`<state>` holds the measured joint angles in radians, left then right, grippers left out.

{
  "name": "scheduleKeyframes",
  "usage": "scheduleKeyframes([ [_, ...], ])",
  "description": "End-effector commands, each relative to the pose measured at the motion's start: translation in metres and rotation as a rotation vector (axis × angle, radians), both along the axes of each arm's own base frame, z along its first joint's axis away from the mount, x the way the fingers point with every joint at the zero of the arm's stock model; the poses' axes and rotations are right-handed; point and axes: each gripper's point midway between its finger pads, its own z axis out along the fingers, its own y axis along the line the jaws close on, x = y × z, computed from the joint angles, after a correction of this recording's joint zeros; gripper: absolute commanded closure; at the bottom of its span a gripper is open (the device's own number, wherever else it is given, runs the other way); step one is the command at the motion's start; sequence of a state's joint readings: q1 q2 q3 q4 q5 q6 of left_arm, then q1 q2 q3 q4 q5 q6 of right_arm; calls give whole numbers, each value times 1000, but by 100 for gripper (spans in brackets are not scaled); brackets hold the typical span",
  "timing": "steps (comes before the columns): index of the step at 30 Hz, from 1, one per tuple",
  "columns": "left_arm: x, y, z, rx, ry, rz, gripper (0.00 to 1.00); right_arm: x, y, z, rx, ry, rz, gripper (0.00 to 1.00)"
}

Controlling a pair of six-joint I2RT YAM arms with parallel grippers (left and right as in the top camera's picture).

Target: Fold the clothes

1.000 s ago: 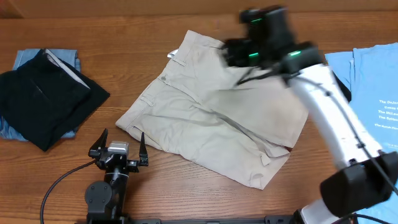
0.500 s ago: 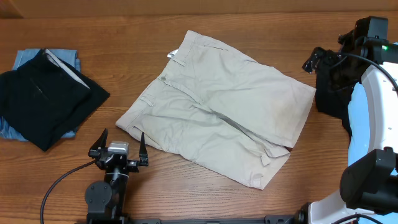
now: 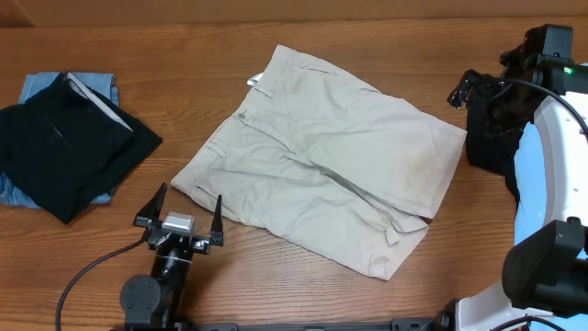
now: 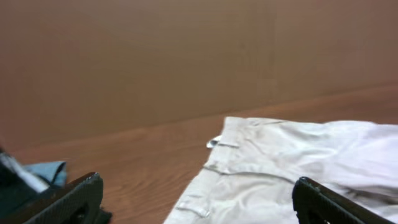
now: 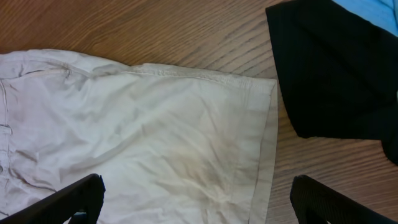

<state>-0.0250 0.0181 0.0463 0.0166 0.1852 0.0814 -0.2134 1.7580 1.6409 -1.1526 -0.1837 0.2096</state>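
The pale beige trousers (image 3: 322,170) lie spread flat mid-table, waistband to the left, with a small white label (image 3: 253,82) at the back corner. My left gripper (image 3: 189,200) is open and empty just in front of the waistband corner; the left wrist view shows the trousers (image 4: 298,162) ahead between my fingers (image 4: 68,199). My right gripper (image 3: 470,90) is open and empty above the trousers' right hem (image 5: 255,124), beside a black garment (image 5: 336,68). A folded black garment (image 3: 64,147) lies far left. The light-blue T-shirt (image 3: 526,170) lies far right, mostly hidden by my right arm.
A light-blue garment (image 3: 37,87) lies under the black one at the left. A black garment (image 3: 487,138) lies by the trousers' right edge. Bare wood runs along the back and front of the table (image 3: 276,285). A cable (image 3: 87,271) trails from the left arm's base.
My right arm swung from above the back of the trousers out to the right edge and has stayed there. My left gripper rose slightly.
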Motion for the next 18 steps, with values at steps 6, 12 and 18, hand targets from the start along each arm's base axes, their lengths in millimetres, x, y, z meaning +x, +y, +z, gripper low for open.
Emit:
scheduleKeyframes([
  [6,22,-29,165,47,118,-169,0,-1,0,2,-8,-5,0,0],
  [12,126,-35,160,81,720,-221,0,0,0,2,-8,-5,0,0],
  [18,221,-51,87,83,975,-257,0,0,0,2,-8,-5,0,0],
])
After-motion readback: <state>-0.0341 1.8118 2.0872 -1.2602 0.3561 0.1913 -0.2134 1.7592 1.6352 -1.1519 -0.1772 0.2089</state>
